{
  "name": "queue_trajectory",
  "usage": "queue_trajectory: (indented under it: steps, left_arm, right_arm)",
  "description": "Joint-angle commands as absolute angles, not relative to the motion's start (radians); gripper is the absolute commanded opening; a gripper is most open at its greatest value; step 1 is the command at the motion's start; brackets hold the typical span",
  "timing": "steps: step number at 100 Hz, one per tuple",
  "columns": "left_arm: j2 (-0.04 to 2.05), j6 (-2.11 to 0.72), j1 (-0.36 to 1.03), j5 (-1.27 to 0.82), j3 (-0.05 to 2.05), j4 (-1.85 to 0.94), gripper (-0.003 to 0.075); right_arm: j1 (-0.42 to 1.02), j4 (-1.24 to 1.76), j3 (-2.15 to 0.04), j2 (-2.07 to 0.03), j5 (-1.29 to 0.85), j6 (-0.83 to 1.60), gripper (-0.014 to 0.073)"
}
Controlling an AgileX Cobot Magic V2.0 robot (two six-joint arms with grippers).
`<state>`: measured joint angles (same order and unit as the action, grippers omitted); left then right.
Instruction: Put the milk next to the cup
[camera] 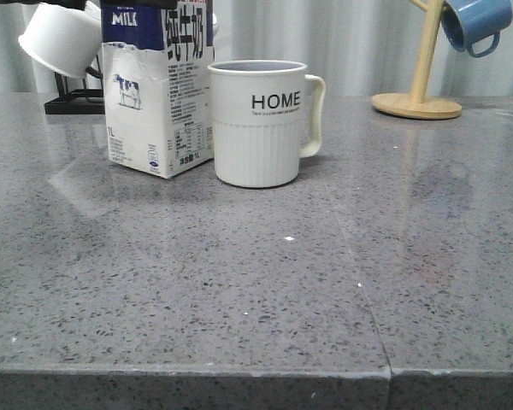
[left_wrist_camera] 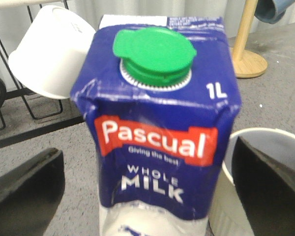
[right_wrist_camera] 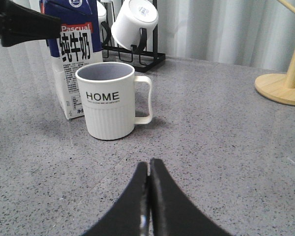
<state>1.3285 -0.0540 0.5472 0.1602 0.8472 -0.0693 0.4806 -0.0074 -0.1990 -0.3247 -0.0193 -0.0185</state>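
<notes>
The milk (camera: 158, 94), a white carton with a dark blue top and a green cap, stands upright on the grey table just left of the cup. The cup (camera: 258, 124) is an off-white ribbed "HOME" mug with its handle to the right. Carton and cup stand close together, touching or nearly so. In the left wrist view, my left gripper (left_wrist_camera: 148, 147) is open, its fingers (left_wrist_camera: 27, 189) wide on either side of the milk (left_wrist_camera: 157, 128) with gaps; the cup rim (left_wrist_camera: 265, 132) sits under one finger. My right gripper (right_wrist_camera: 148, 167) is shut and empty, well above the table, in front of the cup (right_wrist_camera: 109, 101).
A black wire rack (camera: 73, 102) with a plain white mug (camera: 60, 38) stands behind the milk at back left. A wooden mug tree (camera: 419, 94) with a blue mug (camera: 474, 24) stands at back right. The table's front edge (camera: 239, 371) is near the camera.
</notes>
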Motion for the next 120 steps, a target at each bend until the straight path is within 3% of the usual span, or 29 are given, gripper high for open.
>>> queue_trajectory:
  steps: [1,10,20,42,90,120]
  left_arm:
    - [1.251,-0.053,0.555,0.206,0.850,-0.066,0.0657]
    - [1.196,-0.053,0.555,0.199,0.817,-0.066,0.0620]
    - [1.127,-0.053,0.550,0.195,0.775,-0.066,0.0496]
    - [0.950,-0.053,0.480,0.111,0.707,-0.066,-0.0024]
    - [0.604,-0.053,0.203,0.019,0.525,-0.066,-0.0020]
    - [0.431,-0.053,0.133,0.019,0.362,-0.066,-0.0020]
  right_arm:
    - [0.477,-0.016,-0.228,-0.330,0.056,-0.018,-0.0066]
    - [0.477,-0.016,-0.228,-0.330,0.056,-0.018,-0.0066]
    - [0.477,-0.016,-0.228,-0.330,0.056,-0.018,-0.0066]
    - [0.477,-0.016,-0.228,-0.330,0.056,-0.018,-0.0066]
    - [0.477,-0.016,-0.228,-0.330,0.056,-0.018,-0.0066]
    - [0.477,-0.016,-0.228,-0.330,0.056,-0.018,-0.0066]
